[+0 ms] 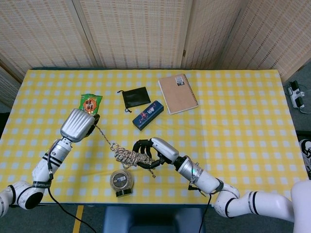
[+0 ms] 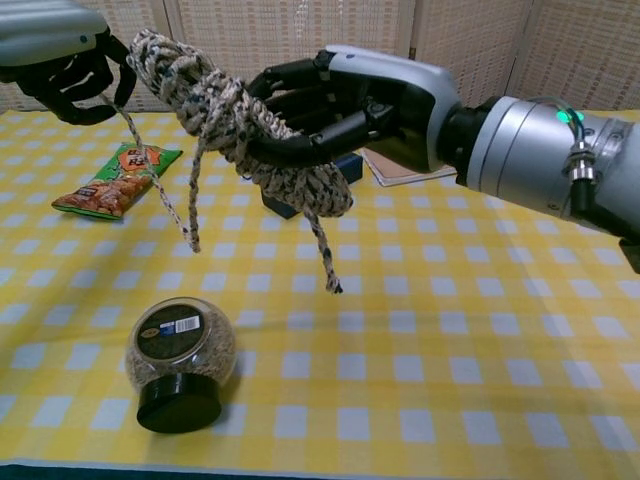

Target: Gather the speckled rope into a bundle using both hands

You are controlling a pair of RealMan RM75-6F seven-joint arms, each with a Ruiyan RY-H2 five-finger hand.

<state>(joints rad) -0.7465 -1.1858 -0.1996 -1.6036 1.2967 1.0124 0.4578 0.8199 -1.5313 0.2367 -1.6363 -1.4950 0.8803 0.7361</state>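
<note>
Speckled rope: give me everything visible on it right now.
The speckled rope is a twisted cord, beige flecked with dark brown or black. Most of it is wound around itself in a bundle gripped by the right hand, held up off the table. One strand runs up to the left hand, which grips it; in the head view that stretch looks fairly straight. A frayed end and a slack loop dangle below the bundle. It touches nothing but the two hands, as far as I can tell.

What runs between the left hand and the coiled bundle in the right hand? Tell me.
A short free stretch of the speckled rope spans from the left hand to the bundle in the right hand; the head view shows it.
</note>
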